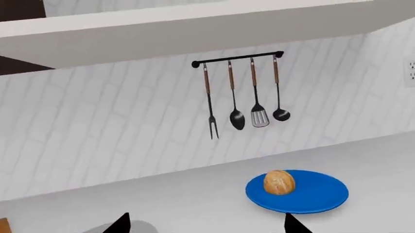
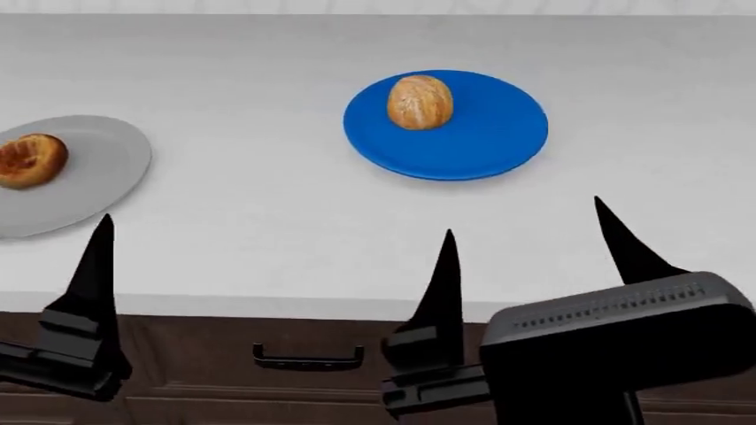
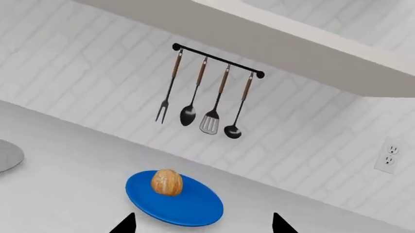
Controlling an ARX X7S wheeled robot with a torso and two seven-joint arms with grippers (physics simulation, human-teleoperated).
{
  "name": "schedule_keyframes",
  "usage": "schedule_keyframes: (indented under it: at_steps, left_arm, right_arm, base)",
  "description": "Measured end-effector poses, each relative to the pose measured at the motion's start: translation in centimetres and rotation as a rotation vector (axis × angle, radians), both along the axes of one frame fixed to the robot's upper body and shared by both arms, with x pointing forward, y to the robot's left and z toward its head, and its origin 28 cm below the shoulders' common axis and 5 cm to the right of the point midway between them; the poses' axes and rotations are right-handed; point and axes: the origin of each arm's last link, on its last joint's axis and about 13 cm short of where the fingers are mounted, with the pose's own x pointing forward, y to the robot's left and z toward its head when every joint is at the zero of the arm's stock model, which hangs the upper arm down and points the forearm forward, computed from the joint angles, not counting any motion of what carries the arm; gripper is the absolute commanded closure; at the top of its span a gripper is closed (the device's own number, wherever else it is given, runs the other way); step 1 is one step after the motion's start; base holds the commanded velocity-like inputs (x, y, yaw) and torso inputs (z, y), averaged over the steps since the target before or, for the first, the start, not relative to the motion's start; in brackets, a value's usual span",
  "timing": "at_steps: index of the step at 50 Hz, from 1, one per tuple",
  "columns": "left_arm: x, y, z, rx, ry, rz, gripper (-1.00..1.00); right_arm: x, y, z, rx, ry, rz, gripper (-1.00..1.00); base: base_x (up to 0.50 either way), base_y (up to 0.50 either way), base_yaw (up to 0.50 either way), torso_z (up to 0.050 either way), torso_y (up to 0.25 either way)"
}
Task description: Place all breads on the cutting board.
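- Right gripper [image 2: 521,232]: fingers spread wide, nothing between them, hanging over the counter's front edge. Tips point toward the back wall.
- Left gripper [image 1: 206,222]: both tips show in its wrist view, spread apart and empty. Head view shows only one left finger [image 2: 97,257], over the front edge at far left.
- Pale roll [image 2: 420,101] lies straight ahead of the right gripper, further back on the counter [image 2: 260,221], sitting slightly back and left of centre on the blue plate [image 2: 484,142]. Well apart from the fingers, no contact.
- Right wrist view frames the roll slightly off-centre between the tips, so the right arm looks lined up and nearer for this one.
- Dark roll [image 2: 30,159] sits on the grey plate [image 2: 106,168] at far left, ahead of the left finger; left arm is nearer for it.
- Rolls are round, no long axis to match.
- Cutting board: not clearly in view; a brown sliver at the left wrist view's corner, cannot tell.
- Judgement: no bread moved yet; next is a forward reach and descent.
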Motion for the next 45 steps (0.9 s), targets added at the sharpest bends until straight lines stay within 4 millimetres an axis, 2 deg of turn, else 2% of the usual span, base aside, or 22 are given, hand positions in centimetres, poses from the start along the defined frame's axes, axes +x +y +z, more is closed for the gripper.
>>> schedule_keyframes:
  at_steps: [5, 14, 45]
  left_arm:
    - [-0.1, 0.0, 0.6, 0.004, -0.006, 0.006, -1.0]
    - [-0.3, 0.2, 1.5, 0.01, -0.013, 0.029, -1.0]
    - [-0.9, 0.5, 2.6, 0.013, -0.025, 0.041, -1.0]
  right_arm:
    - [-0.2, -0.1, 0.3, 0.005, -0.002, 0.007, -1.0]
    - [-0.3, 0.1, 1.0, -0.002, -0.002, 0.01, -1.0]
    - [-0.9, 1.3, 2.1, -0.099, -0.019, 0.009, -1.0]
  base:
    - [0.0, 0.5, 0.0, 0.0, 0.0]
    - [0.02, 0.0, 0.0, 0.0, 0.0]
    - [0.5, -0.01, 0.0, 0.0, 0.0]
